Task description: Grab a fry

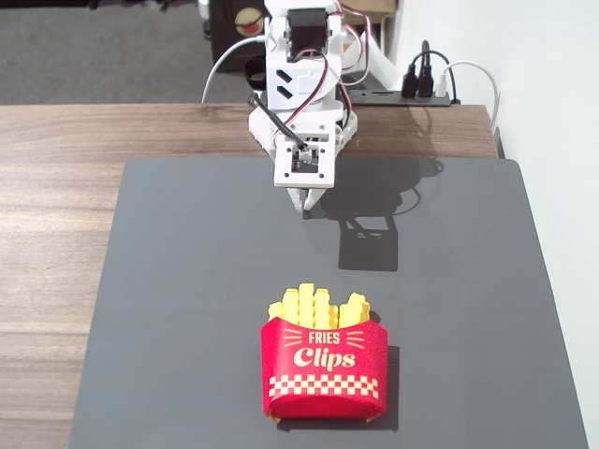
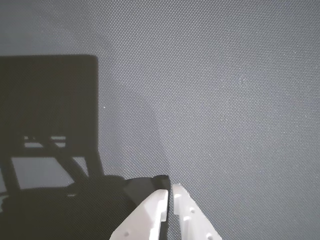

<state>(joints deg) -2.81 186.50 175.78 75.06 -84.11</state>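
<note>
Nearest the fixed camera, the red carton (image 1: 325,369) reading "FRIES Clips" lies flat on its back on the dark grey mat (image 1: 187,309), a little right of centre along the mat's front edge. Poking out of its top is a cluster of bright yellow crinkle-cut sticks, and the fry (image 1: 306,305) near the middle of that bunch sticks out farthest, touching its neighbours. All of them sit inside the carton; none lies loose on the mat.

Moving back across bare mat, there's a blocky shadow on the surface, then the jaws (image 1: 308,199) at the far end, pointing down at the mat and well apart from the carton. In the wrist view the two white tips (image 2: 170,192) are drawn together with only a thin slit between them, holding nothing, just textured grey mat beneath.

Behind them the white arm (image 1: 301,70) rises with its cables, on the wooden bench (image 1: 56,215). Farthest back, a power strip (image 1: 416,92) lies by the wall.
</note>
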